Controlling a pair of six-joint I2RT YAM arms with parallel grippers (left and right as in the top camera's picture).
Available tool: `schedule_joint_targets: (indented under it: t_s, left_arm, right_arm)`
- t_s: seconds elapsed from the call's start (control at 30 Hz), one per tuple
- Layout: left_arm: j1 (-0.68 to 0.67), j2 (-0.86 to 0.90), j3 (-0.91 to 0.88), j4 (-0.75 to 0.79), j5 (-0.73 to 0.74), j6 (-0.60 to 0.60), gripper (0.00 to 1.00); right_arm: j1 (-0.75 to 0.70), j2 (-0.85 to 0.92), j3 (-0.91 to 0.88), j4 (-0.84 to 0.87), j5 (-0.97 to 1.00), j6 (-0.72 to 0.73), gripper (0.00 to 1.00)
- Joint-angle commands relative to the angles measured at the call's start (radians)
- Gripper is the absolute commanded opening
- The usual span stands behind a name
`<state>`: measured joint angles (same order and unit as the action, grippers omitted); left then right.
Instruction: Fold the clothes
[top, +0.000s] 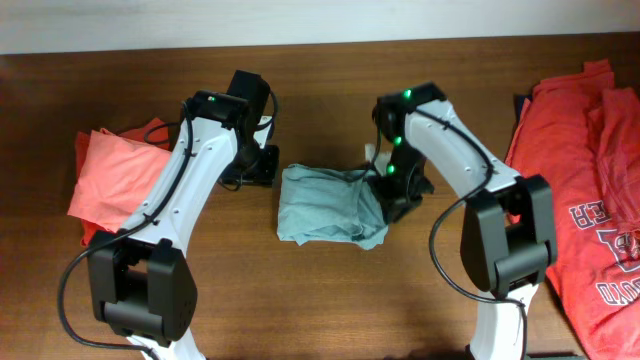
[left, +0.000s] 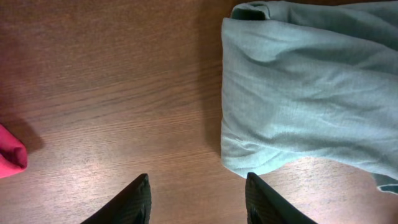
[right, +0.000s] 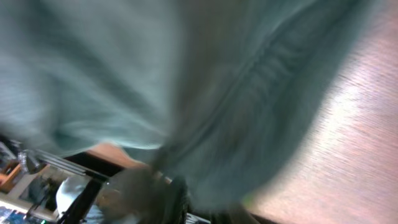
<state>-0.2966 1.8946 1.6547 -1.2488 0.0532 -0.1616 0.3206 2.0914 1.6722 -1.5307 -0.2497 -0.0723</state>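
Observation:
A grey-green garment (top: 320, 205) lies folded in the middle of the table. It also shows in the left wrist view (left: 305, 87). My left gripper (top: 262, 168) is open and empty just left of the garment's left edge, its fingers (left: 198, 199) over bare wood. My right gripper (top: 398, 195) is at the garment's right edge, where the cloth is bunched up toward it. The right wrist view is blurred and filled with the grey-green cloth (right: 186, 74), which hangs from the jaws (right: 186, 199), which are slightly open and opening.
A folded red garment (top: 110, 175) lies at the table's left; its corner shows in the left wrist view (left: 9, 155). A pile of red shirts with white print (top: 590, 170) covers the right edge of the table. The wall runs along the far edge.

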Motion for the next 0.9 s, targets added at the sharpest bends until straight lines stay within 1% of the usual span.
schedule_joint_targets:
  t_s: [0.0, 0.1, 0.2, 0.3, 0.47, 0.53, 0.57, 0.63, 0.67, 0.7, 0.73, 0.83, 0.87]
  left_arm:
    - [0.005, 0.000, -0.005, -0.002, 0.011, 0.006, 0.49]
    - [0.002, 0.000, -0.005, -0.007, 0.011, 0.006, 0.49]
    - [0.002, 0.000, -0.005, -0.013, 0.014, 0.012, 0.49]
    - [0.002, 0.000, -0.005, -0.003, 0.072, 0.064, 0.49]
    - [0.002, 0.000, -0.005, 0.062, 0.101, 0.129, 0.49]
    - [0.002, 0.000, -0.005, 0.106, 0.156, 0.171, 0.49]
    - [0.002, 0.001, -0.005, 0.137, 0.198, 0.189, 0.49]
    - [0.002, 0.003, -0.005, 0.169, 0.233, 0.190, 0.49]
    - [0.000, 0.004, -0.005, 0.183, 0.249, 0.190, 0.49]
    - [-0.003, 0.005, -0.006, 0.193, 0.262, 0.196, 0.49]
    - [-0.011, 0.006, -0.010, 0.207, 0.294, 0.220, 0.49]
    - [-0.032, 0.008, -0.034, 0.233, 0.314, 0.235, 0.49]
    - [-0.044, 0.010, -0.056, 0.242, 0.315, 0.235, 0.49]
  right_arm:
    - [0.003, -0.007, -0.113, 0.091, 0.036, -0.005, 0.19]
    - [0.003, -0.008, -0.117, 0.119, 0.111, 0.028, 0.19]
    - [0.000, -0.011, -0.086, 0.112, 0.174, 0.060, 0.18]
    - [-0.008, -0.022, -0.014, 0.086, 0.180, 0.108, 0.18]
    - [-0.007, -0.092, 0.062, 0.069, 0.127, 0.103, 0.18]
    - [-0.009, -0.140, 0.081, 0.081, 0.074, 0.103, 0.18]
    - [-0.011, -0.171, 0.081, 0.105, 0.018, 0.103, 0.18]
    - [-0.013, -0.197, 0.081, 0.140, -0.106, 0.085, 0.18]
    - [-0.013, -0.203, 0.081, 0.163, -0.213, 0.045, 0.18]
    - [-0.013, -0.203, 0.081, 0.176, -0.280, 0.024, 0.18]
    - [-0.013, -0.192, 0.074, 0.206, -0.402, -0.008, 0.18]
    - [-0.015, -0.172, 0.038, 0.275, -0.517, -0.025, 0.18]
    - [-0.021, -0.163, 0.002, 0.323, -0.562, -0.025, 0.18]
